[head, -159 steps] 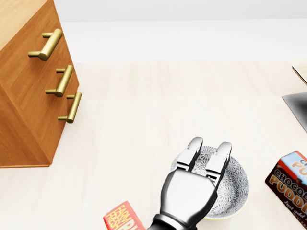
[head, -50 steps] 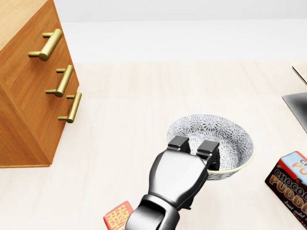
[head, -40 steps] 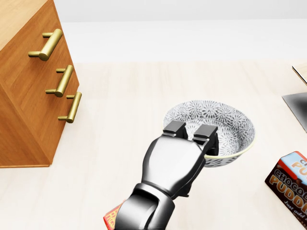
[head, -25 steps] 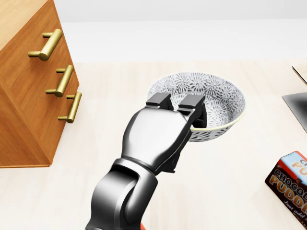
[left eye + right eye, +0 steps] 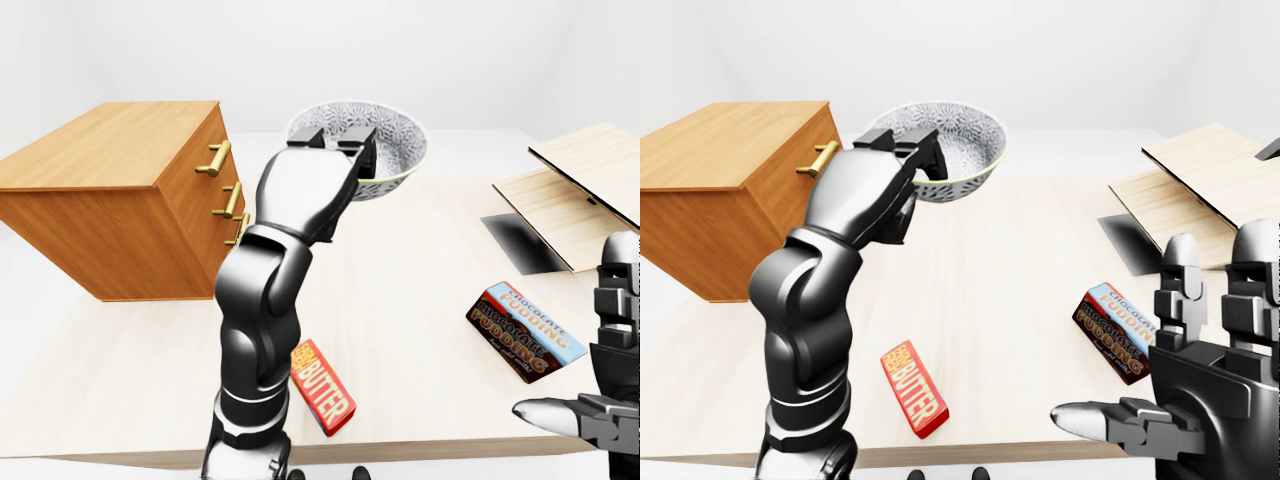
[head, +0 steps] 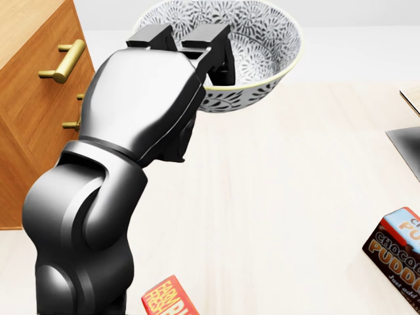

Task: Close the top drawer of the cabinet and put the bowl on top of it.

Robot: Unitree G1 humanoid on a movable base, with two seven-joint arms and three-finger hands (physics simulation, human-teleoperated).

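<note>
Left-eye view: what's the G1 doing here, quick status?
The left hand is shut on the near rim of the patterned bowl and holds it in the air, off the table, to the right of the wooden cabinet. All three cabinet drawers look closed. The right hand hangs open and empty at lower right. A butter box and a chocolate pudding box lie on the table untouched.

Table [image 5: 420, 270] w/ cabinet [image 5: 130, 190], butter box [image 5: 322, 387], pudding box [image 5: 525, 328]
</note>
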